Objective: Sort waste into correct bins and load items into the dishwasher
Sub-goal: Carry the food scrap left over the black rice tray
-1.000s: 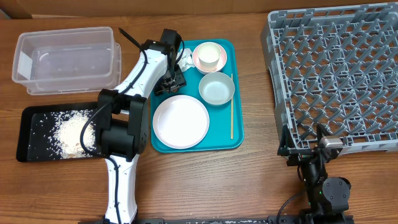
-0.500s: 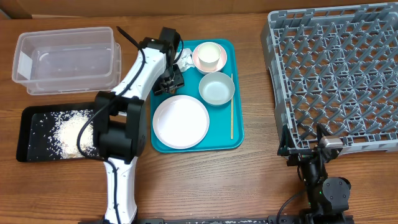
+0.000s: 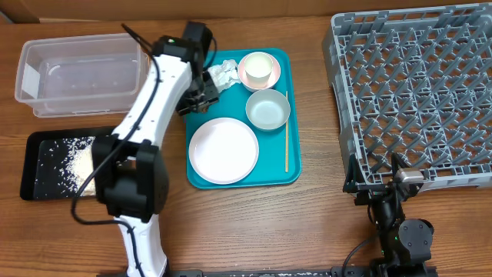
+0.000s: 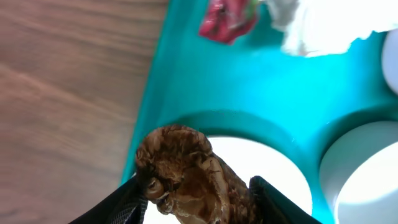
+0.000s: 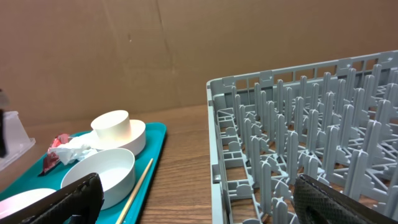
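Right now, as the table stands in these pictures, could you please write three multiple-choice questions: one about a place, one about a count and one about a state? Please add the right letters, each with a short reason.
1. Where does the small white cup stand?
A. in the pink bowl
B. in the grey-blue bowl
C. on the plate

2. How many bowls are on the teal tray?
A. one
B. two
C. four

3. What is the state of the left gripper?
A. open and empty
B. shut on the brown food lump
C. shut on the plate

Right letters:
1 A: the right wrist view shows the cup sitting inside the pink bowl.
2 B: the overhead view shows only the pink bowl and the grey-blue bowl.
3 B: the left wrist view shows the lump held between both fingers.
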{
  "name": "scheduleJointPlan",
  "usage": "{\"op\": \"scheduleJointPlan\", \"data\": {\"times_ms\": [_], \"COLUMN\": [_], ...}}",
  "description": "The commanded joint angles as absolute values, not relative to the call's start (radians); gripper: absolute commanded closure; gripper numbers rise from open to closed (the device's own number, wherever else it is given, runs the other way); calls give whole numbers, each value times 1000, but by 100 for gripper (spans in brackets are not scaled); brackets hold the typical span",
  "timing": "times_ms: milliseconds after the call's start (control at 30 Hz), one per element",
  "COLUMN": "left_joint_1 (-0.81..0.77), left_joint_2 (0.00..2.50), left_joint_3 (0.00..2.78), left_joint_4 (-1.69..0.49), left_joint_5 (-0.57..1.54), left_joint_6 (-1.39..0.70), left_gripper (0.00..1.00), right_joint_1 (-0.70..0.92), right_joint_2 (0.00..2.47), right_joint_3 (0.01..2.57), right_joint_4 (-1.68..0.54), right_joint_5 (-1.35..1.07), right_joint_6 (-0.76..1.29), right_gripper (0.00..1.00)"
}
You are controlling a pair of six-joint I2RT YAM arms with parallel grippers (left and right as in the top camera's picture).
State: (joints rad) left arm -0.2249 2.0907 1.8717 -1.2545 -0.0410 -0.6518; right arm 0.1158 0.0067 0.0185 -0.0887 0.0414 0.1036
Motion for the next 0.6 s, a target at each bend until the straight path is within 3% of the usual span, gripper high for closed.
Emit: {"op": "scheduleJointPlan", "data": {"times_ms": [0,567], "left_joint_1": [-157,268], "left_joint_2": [2021,1988], "left_joint_3": [1890,1886], "left_joint_4": [-1291,-1417], "left_joint_5": [-61,-67], "left_joint_6": [-659,-606], "left_gripper": [47,45], "right_joint_1": [118,118], "right_joint_2": [3,3], "right_joint_3": [8,8], "right_joint_4": [-81,-81], "right_joint_5": [50,50], "right_joint_6": [97,97], "right_gripper": [0,0]}}
